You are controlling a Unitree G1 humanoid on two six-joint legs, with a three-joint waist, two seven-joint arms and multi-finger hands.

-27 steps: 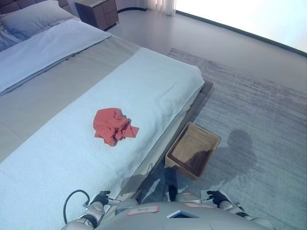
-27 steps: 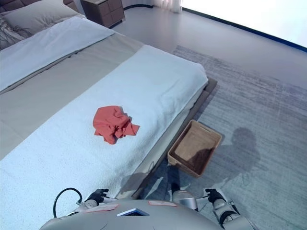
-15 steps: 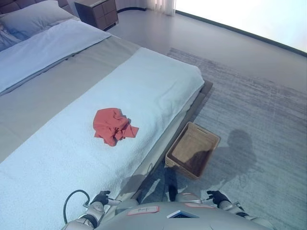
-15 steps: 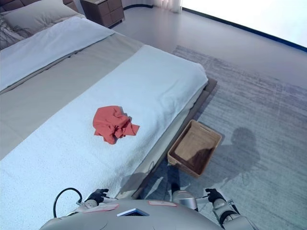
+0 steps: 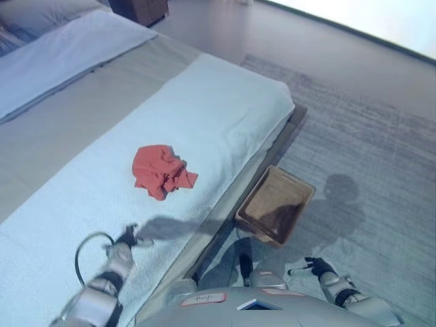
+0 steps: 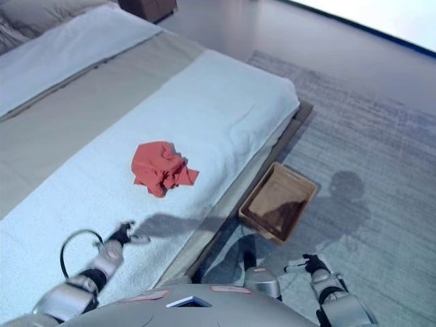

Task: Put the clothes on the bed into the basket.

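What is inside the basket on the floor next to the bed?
The basket looks empty: only its brown bottom shows, partly in shadow. No clothes are inside. The red cloth lies on the bed.

A grey woven rug [image 5: 381, 157] covers the smooth pale floor [image 5: 225, 30]; a dark wooden nightstand [image 6: 146, 5] stands at the top edge.

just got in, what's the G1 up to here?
It's clearing clothes off the bed into the basket, and nothing is picked up yet. The left hand is stretched out over the light blanket toward the crumpled red garment, short of it and holding nothing. The right hand hangs low over the rug, idle. The basket sits on the floor beside the bed with nothing visible in it.
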